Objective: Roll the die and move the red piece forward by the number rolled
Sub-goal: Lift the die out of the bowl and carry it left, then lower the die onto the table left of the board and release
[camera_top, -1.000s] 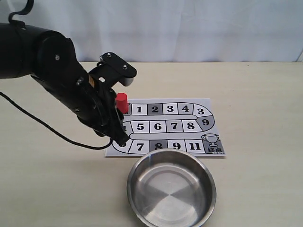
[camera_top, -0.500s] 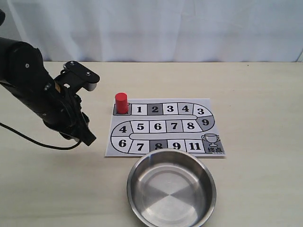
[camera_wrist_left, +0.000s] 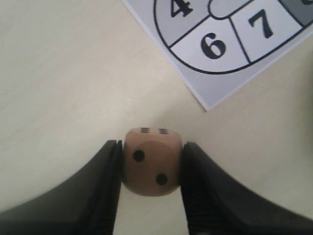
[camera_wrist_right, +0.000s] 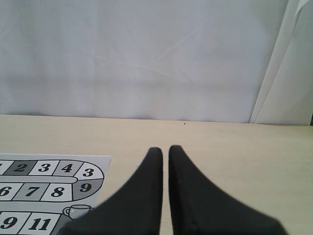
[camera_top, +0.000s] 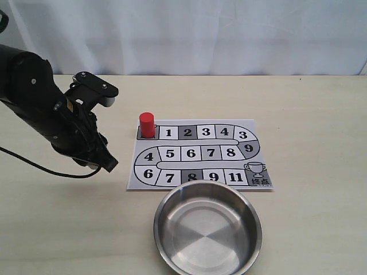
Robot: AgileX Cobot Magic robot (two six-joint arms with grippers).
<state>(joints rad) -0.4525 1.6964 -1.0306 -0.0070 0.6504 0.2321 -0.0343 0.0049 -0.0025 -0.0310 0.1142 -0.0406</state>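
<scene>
- die (camera_wrist_left: 150,164): clamped between the two fingers of the left end effector (camera_wrist_left: 151,147), a two-pip face toward the wrist camera, held over bare surface (camera_top: 309,114) just off the board (camera_top: 198,142) corner by square 6.
- From the room side the die is hidden behind the arm.
- red piece (camera_top: 147,124): upright on the dark start square, touching nothing, just beside square 1.
- right end effector (camera_wrist_right: 165,152): fingers together, nothing between them, parked clear of the board.
- Step, my read: die picked, roll not yet made.
- Next likely: lower it almost to the bare table just left of the board.
- Then read the top face and count squares.
</scene>
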